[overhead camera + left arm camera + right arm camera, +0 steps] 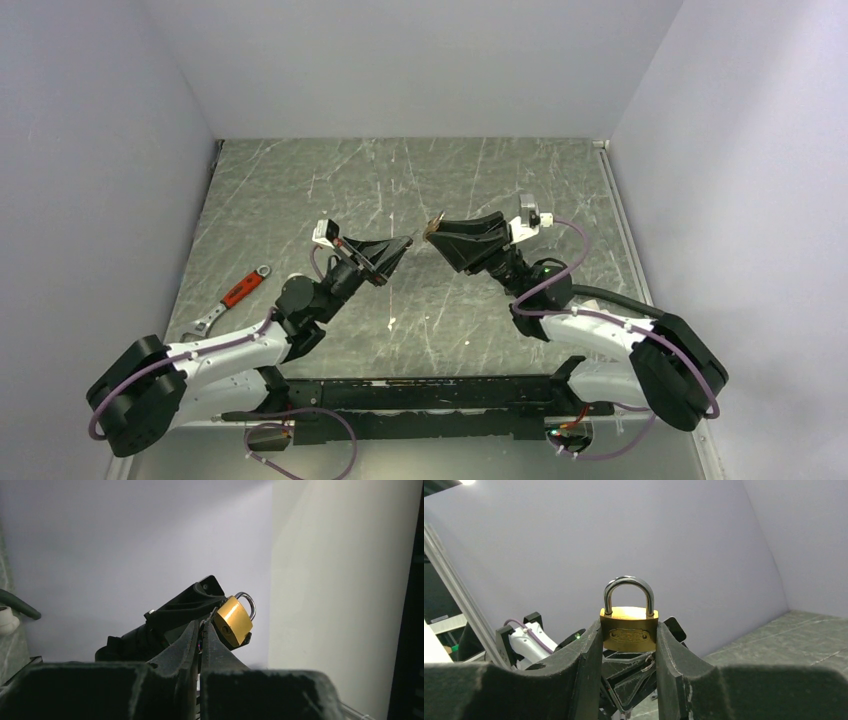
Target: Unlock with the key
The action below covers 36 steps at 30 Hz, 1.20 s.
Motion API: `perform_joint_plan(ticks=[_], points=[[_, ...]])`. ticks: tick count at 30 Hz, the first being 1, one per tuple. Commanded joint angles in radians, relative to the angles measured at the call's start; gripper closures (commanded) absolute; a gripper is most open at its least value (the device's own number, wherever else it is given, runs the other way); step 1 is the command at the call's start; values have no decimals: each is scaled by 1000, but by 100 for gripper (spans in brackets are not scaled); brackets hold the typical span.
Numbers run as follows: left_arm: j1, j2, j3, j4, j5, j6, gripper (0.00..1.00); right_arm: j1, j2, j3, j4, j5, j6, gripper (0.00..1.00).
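My right gripper (437, 232) is shut on the brass padlock (629, 627) and holds it above the table, shackle up. The padlock also shows in the left wrist view (233, 621), its keyhole facing the camera and empty. My left gripper (403, 245) is shut on the key (212, 614). Only a thin sliver of the key shows at the closed fingertips; its head is hidden between the fingers. The key's tip is right at the padlock's lower left edge, beside the keyhole and not in it. In the right wrist view the left gripper (650, 661) sits just under the padlock.
A red-handled silvery wrench (204, 322) lies on the table at the left, beside the left arm. Grey walls close in the table on three sides. A black rail (420, 392) runs along the near edge.
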Motion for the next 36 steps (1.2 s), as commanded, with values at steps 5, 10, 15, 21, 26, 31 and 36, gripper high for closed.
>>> perform_joint_plan(ticks=[5, 10, 15, 21, 26, 31, 36], points=[[-2, 3, 20, 118, 48, -28, 100, -3, 32, 99, 252, -55, -22, 100], [-2, -21, 18, 104, 49, -19, 100, -4, 51, 121, 251, -54, -27, 100], [-1, -33, 16, 108, 48, -14, 100, -3, 76, 140, 252, -67, -12, 100], [-1, -51, 13, 99, 44, -6, 100, -4, 86, 149, 252, -84, -4, 100], [-2, -59, 4, 110, 35, -1, 100, -2, 100, 168, 251, -111, 19, 100], [-1, -54, 8, 113, 43, -2, 100, -2, 113, 186, 252, -144, 35, 100], [-1, -22, 11, 179, 48, -10, 100, -1, 134, 210, 252, -189, 49, 100]])
